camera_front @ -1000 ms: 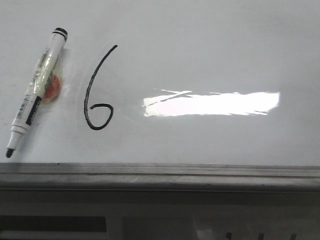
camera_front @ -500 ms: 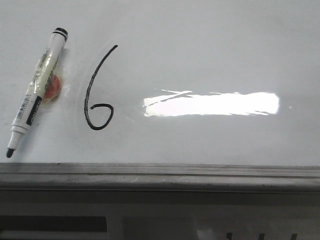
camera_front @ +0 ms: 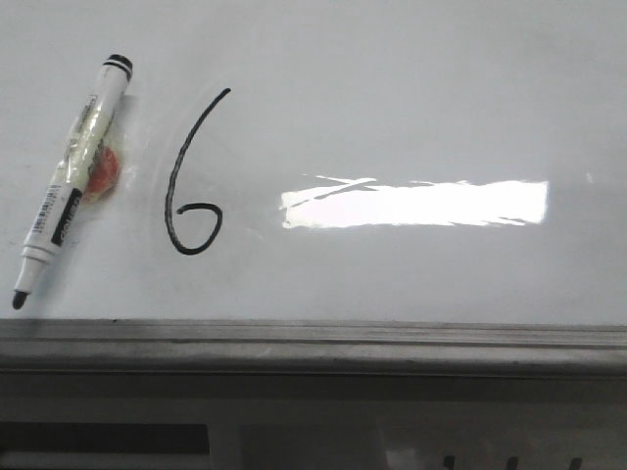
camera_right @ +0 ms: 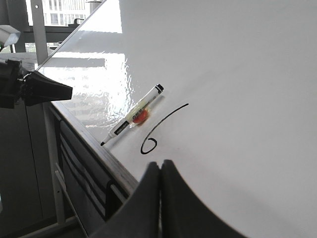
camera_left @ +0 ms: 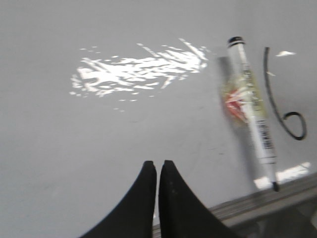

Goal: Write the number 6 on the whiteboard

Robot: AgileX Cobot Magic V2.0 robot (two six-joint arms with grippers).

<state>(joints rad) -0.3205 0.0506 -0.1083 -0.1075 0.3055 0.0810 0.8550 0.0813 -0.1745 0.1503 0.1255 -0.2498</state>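
Note:
A thin black number 6 (camera_front: 192, 186) is drawn on the glossy whiteboard (camera_front: 411, 108), left of a bright glare. It also shows in the left wrist view (camera_left: 285, 101) and the right wrist view (camera_right: 157, 131). A white marker (camera_front: 71, 181) with an orange patch lies uncapped on the board left of the digit, tip toward the rail. My left gripper (camera_left: 157, 165) is shut and empty, apart from the marker (camera_left: 251, 111). My right gripper (camera_right: 161, 165) is shut and empty, over the board's edge near the digit. Neither gripper shows in the front view.
A grey metal rail (camera_front: 313, 343) runs along the board's bottom edge. In the right wrist view the other arm's black gripper (camera_right: 42, 89) hangs off the board's side, with a white frame (camera_right: 52, 148) and window beyond.

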